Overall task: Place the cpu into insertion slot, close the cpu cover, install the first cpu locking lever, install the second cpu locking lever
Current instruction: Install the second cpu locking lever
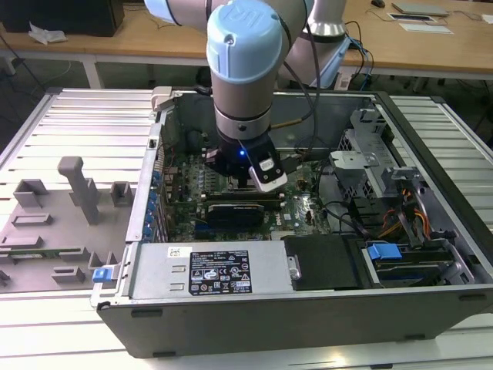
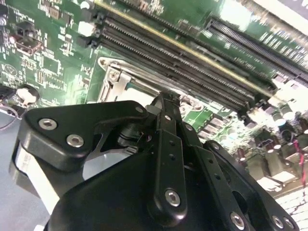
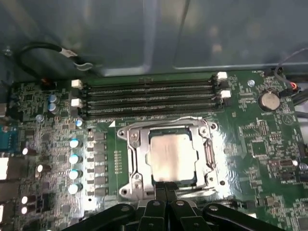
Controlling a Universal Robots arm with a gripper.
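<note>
From the exterior view, the arm reaches down into the open computer case (image 1: 431,301), and its gripper (image 1: 258,179) hangs low over the green motherboard (image 1: 304,212), roughly at the case's centre. The arm's own bulk blocks the socket from here, so I can't judge progress from this side.

In the second wrist view, the gripper (image 2: 166,98) has its two fingers pressed together edge to edge, with nothing visibly between them. Their tips sit just above a corner of the insertion slot (image 2: 115,79), with the memory slots (image 2: 192,53) running past at 1 o'clock. The gripper body hides most of the socket.

In the first wrist view, the cpu (image 3: 172,156) already lies in the insertion slot (image 3: 126,144), and the cpu cover (image 3: 166,126) looks folded down around it. A thin wire lever (image 3: 180,119) runs along the 12 o'clock edge; whether either lever is latched I can't make out. The closed gripper (image 3: 166,185) touches or hovers at the socket's 6 o'clock edge.
</note>
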